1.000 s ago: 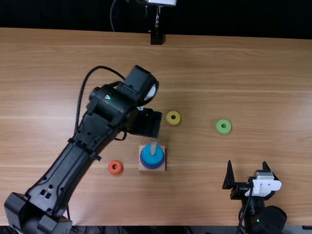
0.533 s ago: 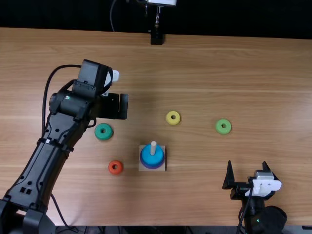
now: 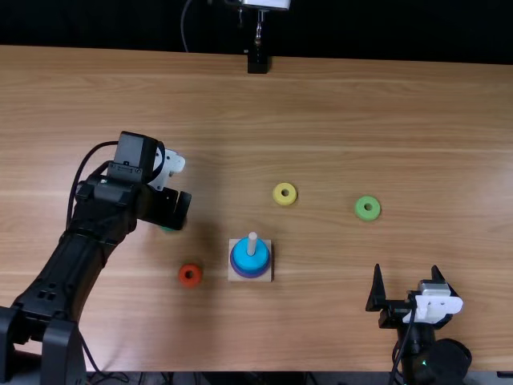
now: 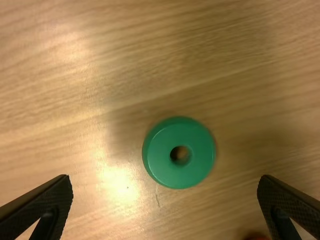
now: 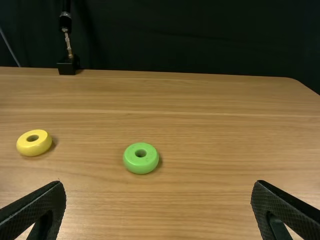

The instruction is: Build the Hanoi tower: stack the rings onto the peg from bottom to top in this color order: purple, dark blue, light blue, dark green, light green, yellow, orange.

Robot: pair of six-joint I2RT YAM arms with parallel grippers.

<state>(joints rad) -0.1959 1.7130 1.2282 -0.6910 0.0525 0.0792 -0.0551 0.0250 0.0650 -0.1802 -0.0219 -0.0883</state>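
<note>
Hanoi tower (image 3: 261, 255), my landmark, stands on the wooden table (image 3: 321, 321), part built: purple lowest, light blue on top; I can't tell for sure how much dark blue shows between. The left gripper (image 4: 166, 178) is beyond the tower and to its left, over the dark green ring (image 4: 160, 155), with its fingers wide apart and nothing between them. The right gripper (image 3: 406, 268) is well off to the tower's right, also spread and empty. Among the loose rings, dark green looks like the step in hand: it lies flat, a bit nearer one finger than the other, so shift to even the gaps before going down. Descend straight, low enough for both pads to meet the rim, and squeeze evenly so it doesn't tip or skid. Light green (image 3: 361, 208), to the tower's right, should wait its turn, then yellow (image 3: 276, 195), beyond the tower, and orange (image 3: 183, 275), to its left. Last and smallest, carry the ring level, line its centre hole (image 4: 180, 154) over the peg (image 3: 252, 242), and let go only once it has slipped over the tip
</note>
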